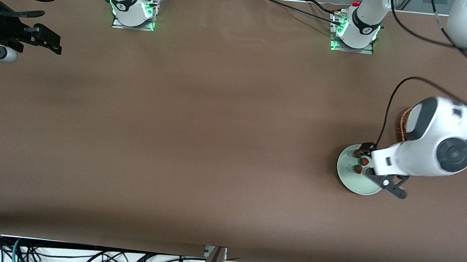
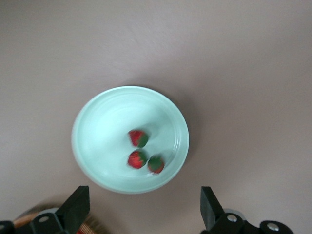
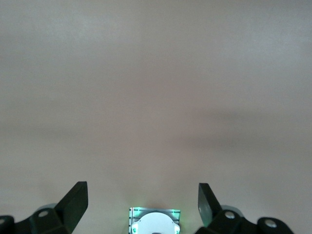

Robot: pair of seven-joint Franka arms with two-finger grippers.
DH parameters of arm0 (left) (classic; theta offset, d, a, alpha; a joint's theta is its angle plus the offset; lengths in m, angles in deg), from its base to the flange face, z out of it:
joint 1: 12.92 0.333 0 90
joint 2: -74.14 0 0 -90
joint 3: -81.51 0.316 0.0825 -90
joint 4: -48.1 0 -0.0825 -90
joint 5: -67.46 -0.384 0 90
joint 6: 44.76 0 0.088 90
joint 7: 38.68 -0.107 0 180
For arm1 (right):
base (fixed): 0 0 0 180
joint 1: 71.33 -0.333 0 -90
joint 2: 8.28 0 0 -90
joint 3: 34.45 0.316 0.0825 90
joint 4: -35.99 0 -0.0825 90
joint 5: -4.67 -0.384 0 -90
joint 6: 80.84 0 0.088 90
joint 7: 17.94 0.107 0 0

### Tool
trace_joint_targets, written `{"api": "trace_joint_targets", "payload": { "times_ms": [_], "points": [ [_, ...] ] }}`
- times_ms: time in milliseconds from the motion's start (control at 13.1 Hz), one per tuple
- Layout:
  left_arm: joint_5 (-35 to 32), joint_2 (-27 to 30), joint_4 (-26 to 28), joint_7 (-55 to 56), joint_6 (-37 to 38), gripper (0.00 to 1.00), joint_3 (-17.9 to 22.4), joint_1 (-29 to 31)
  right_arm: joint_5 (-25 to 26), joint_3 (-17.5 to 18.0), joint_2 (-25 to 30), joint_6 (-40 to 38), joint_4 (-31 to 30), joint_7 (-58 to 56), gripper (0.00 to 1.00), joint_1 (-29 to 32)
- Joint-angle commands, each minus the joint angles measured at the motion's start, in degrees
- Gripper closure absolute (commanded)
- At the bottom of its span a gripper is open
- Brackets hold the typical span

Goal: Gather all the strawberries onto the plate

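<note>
Three strawberries [image 2: 138, 138] [image 2: 137, 159] [image 2: 156, 164] lie close together in the pale mint-green plate [image 2: 97, 131], at the left arm's end of the table. In the front view they show as a row of red berries [image 1: 363, 161] on the plate [image 1: 348, 175], partly covered by the left hand. My left gripper [image 2: 144, 202] hangs open over the plate's edge with nothing between its fingers. My right gripper [image 1: 51, 41] waits open and empty above bare table at the right arm's end, and its fingers [image 3: 75, 200] frame mostly tablecloth.
A brown wicker basket [image 1: 404, 123] stands beside the plate, farther from the front camera and mostly hidden by the left arm; its rim [image 2: 29, 222] shows by the left finger. The right arm's base [image 3: 155, 222] shows in the right wrist view. Brown cloth covers the table.
</note>
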Motion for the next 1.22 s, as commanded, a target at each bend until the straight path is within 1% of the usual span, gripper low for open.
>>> {"api": "trace_joint_targets", "payload": {
  "times_ms": [0, 153, 229, 382, 458, 534, 611, 687, 763, 840, 916, 992, 1145],
  "points": [
    [1.0, 7.8, -1.2, 4.0, 7.5, 0.0, -0.3, -0.2, 0.8, 0.7, -0.4, -0.3, 1.1, -0.9, 0.0, 0.7],
    [1.6, 8.1, -9.1, 4.6, 18.5, 0.0, -0.4, -0.3, 0.8, 0.7, -0.4, -0.2, 1.1, -0.9, 0.0, 0.7],
    [1.7, 9.0, -11.7, 7.1, 22.0, 0.0, -0.4, -0.3, 0.9, 0.7, -0.4, -0.2, 1.1, -0.9, 0.0, 0.7],
    [1.8, 11.9, -12.5, 17.8, 23.0, 0.0, -0.2, -0.3, 0.8, 0.7, -0.4, -0.1, 1.1, -0.9, 0.0, 0.7],
    [2.6, 13.4, -11.4, 19.9, 21.7, 0.0, 0.8, -0.5, 0.8, 0.7, -0.4, -0.1, 1.1, -0.9, 0.0, 0.7],
    [3.6, 16.9, -7.0, 20.5, 18.6, 0.0, 3.4, -2.7, 0.9, 0.7, -0.4, -0.1, 1.1, -0.9, 0.0, 0.7],
    [5.5, 19.5, -2.2, 19.7, 14.0, 0.0, 9.3, -6.4, 0.8, 0.7, -0.4, -0.1, 1.1, -0.9, 0.0, 0.7],
    [8.5, 22.3, 2.5, 19.7, 8.9, 0.0, 16.2, -10.1, 0.8, 0.7, -0.4, -0.1, 1.1, -0.9, 0.0, 0.8],
    [11.1, 26.1, 8.6, 20.0, 3.6, 0.0, 18.6, -12.3, 0.8, 0.7, -0.4, -0.1, 1.1, -0.9, 0.0, 0.8],
    [11.3, 29.8, 13.1, 20.8, 1.2, 0.0, 18.6, -12.7, 0.9, 0.7, -0.4, -0.1, 1.1, -0.9, 0.0, 0.7],
    [11.3, 32.2, 15.7, 20.7, 0.7, 0.0, 18.7, -12.7, 0.8, 0.7, -0.4, -0.1, 1.1, -0.9, 0.0, 0.8],
    [11.3, 33.4, 17.2, 20.5, 0.1, 0.0, 18.6, -12.8, 0.8, 0.7, -0.4, -0.1, 1.1, -0.9, 0.0, 0.8],
    [11.3, 33.6, 17.6, 20.4, 0.2, 0.0, 18.7, -12.9, 0.9, 0.7, -0.4, -0.1, 1.1, -0.9, 0.0, 0.8]
  ]
}}
